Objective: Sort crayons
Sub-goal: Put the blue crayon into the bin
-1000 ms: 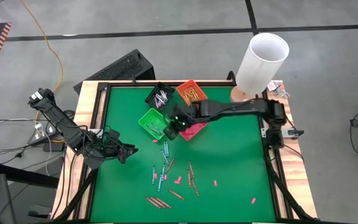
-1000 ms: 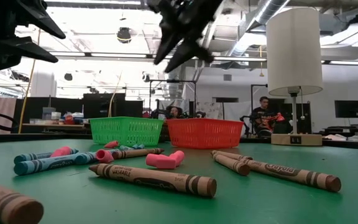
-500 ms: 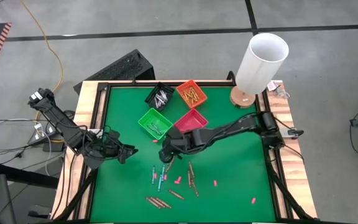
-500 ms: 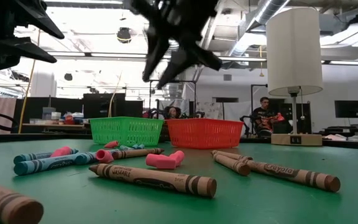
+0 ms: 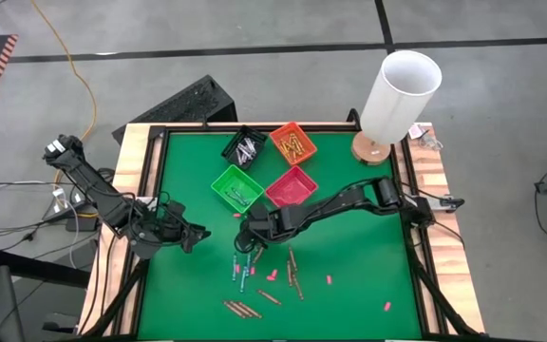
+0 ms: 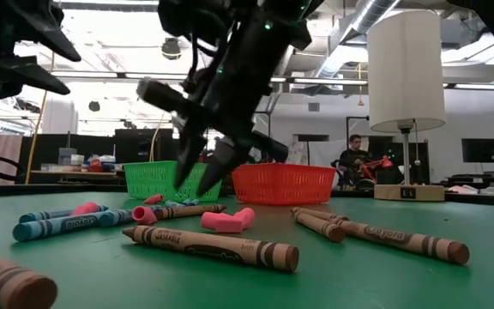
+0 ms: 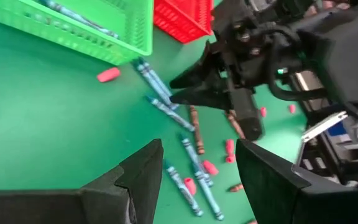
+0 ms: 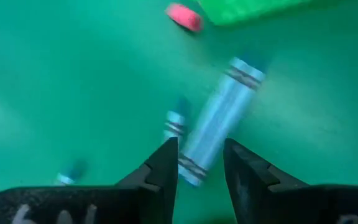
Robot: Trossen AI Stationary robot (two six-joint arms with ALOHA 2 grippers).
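Note:
Loose crayons lie flat on the green table: blue ones (image 5: 245, 269) near the middle, brown ones (image 5: 294, 271) beside them and more (image 5: 240, 307) toward the near edge. My right gripper (image 5: 245, 249) hangs open just above the blue crayons, pointing steeply down. In the right wrist view its fingertips (image 8: 201, 165) stand on either side of the near end of one blue crayon (image 8: 219, 127); I see no touch. In the low view it (image 6: 193, 187) is a little above the table. My left gripper (image 7: 197, 155) waits open and raised at the table's left (image 5: 193, 233).
Four small bins stand at the far middle: black (image 5: 245, 147), orange (image 5: 292, 142), green (image 5: 235, 185) and red (image 5: 292, 185). A white-shaded lamp (image 5: 402, 90) stands at the far right corner. Pink bits (image 5: 329, 279) dot the green table. People sit in the room behind.
My right gripper has come from above the bins toward the table's near edge and left, sinking steeply toward the blue crayons and rolling its wrist, fingers still apart. No crayon has moved.

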